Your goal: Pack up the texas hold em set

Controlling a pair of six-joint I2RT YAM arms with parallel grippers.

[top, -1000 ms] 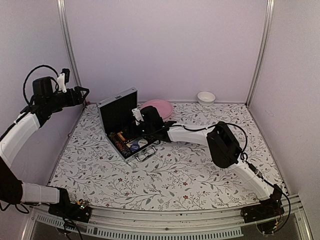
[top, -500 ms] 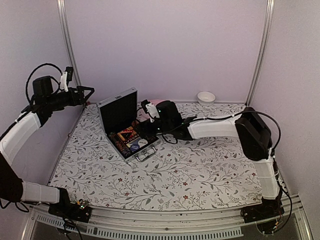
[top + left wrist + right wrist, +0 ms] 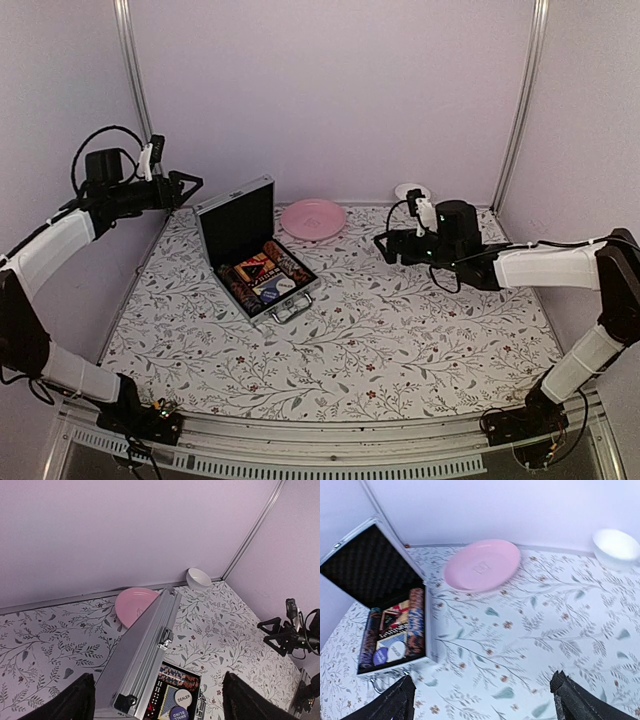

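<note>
The silver case stands open at the left middle of the table, lid upright, metal handle at its front. Inside lie red and dark chip stacks, a card deck and round buttons. My left gripper is open and empty, in the air behind and left of the lid; its wrist view looks down on the lid's outer edge and the chips. My right gripper is open and empty, well right of the case; its wrist view shows the case at the left.
A pink plate lies behind the case by the back wall, and also shows in the wrist views. A small white bowl sits at the back right. Walls close in on three sides of the floral table cover.
My right gripper has drawn back from the case, moving far to the right and ending empty. My left gripper has moved a little right, toward the lid.
</note>
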